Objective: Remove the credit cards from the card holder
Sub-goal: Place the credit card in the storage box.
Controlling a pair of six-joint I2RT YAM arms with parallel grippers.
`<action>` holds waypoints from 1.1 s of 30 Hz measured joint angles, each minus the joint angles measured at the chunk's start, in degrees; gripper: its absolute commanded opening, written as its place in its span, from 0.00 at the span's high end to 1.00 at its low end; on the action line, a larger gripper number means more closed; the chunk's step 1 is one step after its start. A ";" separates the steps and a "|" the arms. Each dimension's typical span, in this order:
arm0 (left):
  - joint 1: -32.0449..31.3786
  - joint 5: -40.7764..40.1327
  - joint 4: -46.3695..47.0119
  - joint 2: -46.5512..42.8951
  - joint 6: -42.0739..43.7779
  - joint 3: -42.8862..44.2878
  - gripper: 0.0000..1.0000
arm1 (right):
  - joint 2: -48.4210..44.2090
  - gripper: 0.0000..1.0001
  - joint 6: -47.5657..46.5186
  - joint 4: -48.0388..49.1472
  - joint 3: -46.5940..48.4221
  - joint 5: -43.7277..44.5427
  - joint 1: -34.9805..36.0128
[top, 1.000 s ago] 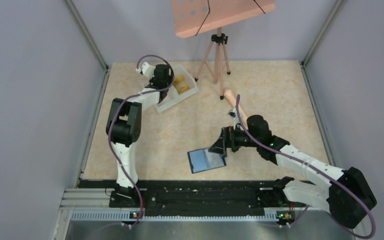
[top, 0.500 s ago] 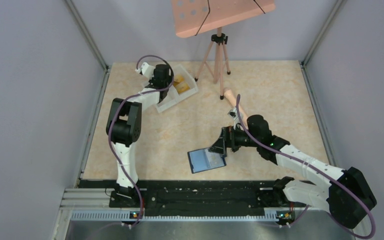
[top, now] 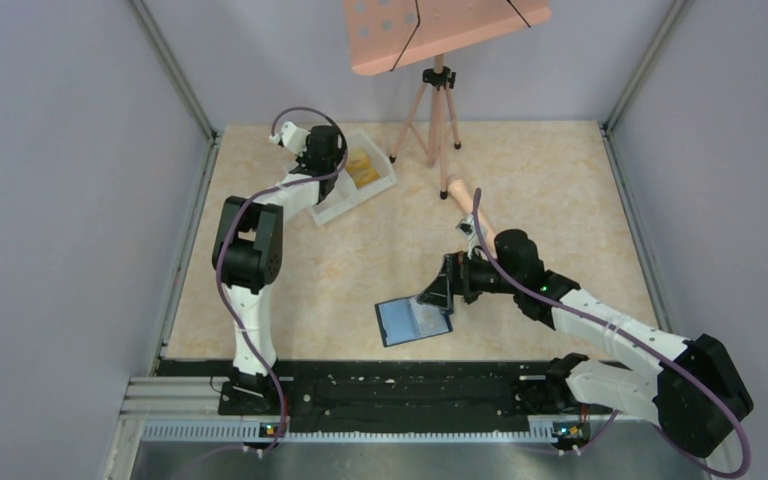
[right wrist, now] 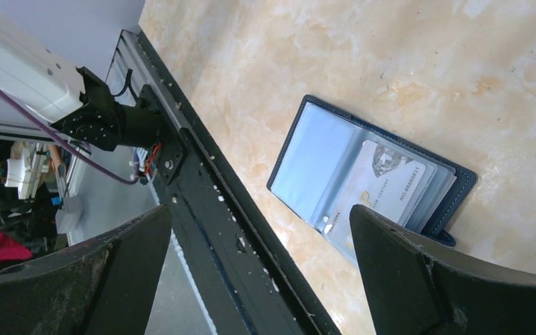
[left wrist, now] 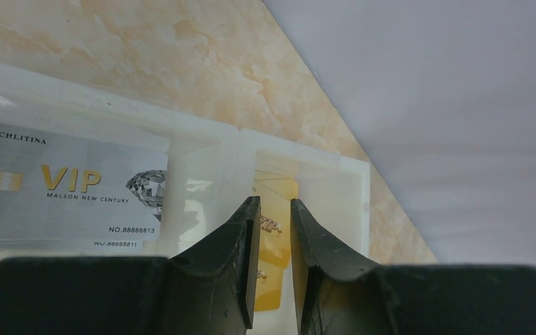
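The blue card holder [top: 412, 320] lies open on the table near the front; in the right wrist view [right wrist: 363, 174] a grey-silver credit card [right wrist: 391, 185] sits in its right-hand slot. My right gripper [top: 442, 290] [right wrist: 262, 220] is wide open and empty, just above the holder's right edge. My left gripper [top: 326, 160] [left wrist: 274, 204] hangs over the white tray [top: 332, 210] at the back left, jaws a narrow gap apart with nothing between them. In the tray lie a grey-silver card [left wrist: 70, 185] in one compartment and yellow-orange cards [left wrist: 276, 241] [top: 363, 168] in the other.
A tripod [top: 438, 110] carrying a pinkish board stands at the back centre. A pink rod [top: 457, 190] lies behind the right arm. The black base rail [top: 390, 385] [right wrist: 202, 181] runs along the near edge. Grey walls enclose the table.
The left wrist has shifted slightly up and back over the tray. The right arm and the card holder have not moved.
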 measured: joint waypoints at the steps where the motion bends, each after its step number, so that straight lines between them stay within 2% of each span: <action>1: 0.00 -0.09 0.00 0.00 0.07 0.00 0.72 | 0.00 0.01 0.00 0.00 0.00 0.00 -0.04; 10: -0.04 -0.90 -0.26 -0.72 3.13 -0.04 0.70 | 0.00 0.01 0.59 0.00 0.00 0.02 -0.35; 15: -0.72 0.00 -0.35 -8.41 7.74 -5.35 0.69 | 0.00 0.04 2.19 -0.44 0.04 0.68 -0.35; 20: -1.16 3.54 -1.29 -22.58 9.99 -15.17 0.69 | 0.00 0.14 4.46 -3.69 0.44 2.40 -0.35; 23: -1.20 8.07 -4.55 -32.83 11.67 -21.77 0.68 | -0.20 0.25 6.23 -5.20 0.52 3.19 -0.35; 27: -1.16 17.31 -10.38 -42.27 14.99 -27.61 0.69 | -1.33 0.38 8.20 -6.67 0.48 4.90 -0.35; 33: -3.69 31.26 -18.88 -51.30 17.07 -39.12 0.70 | -1.81 0.57 9.18 -6.60 0.24 6.67 -0.37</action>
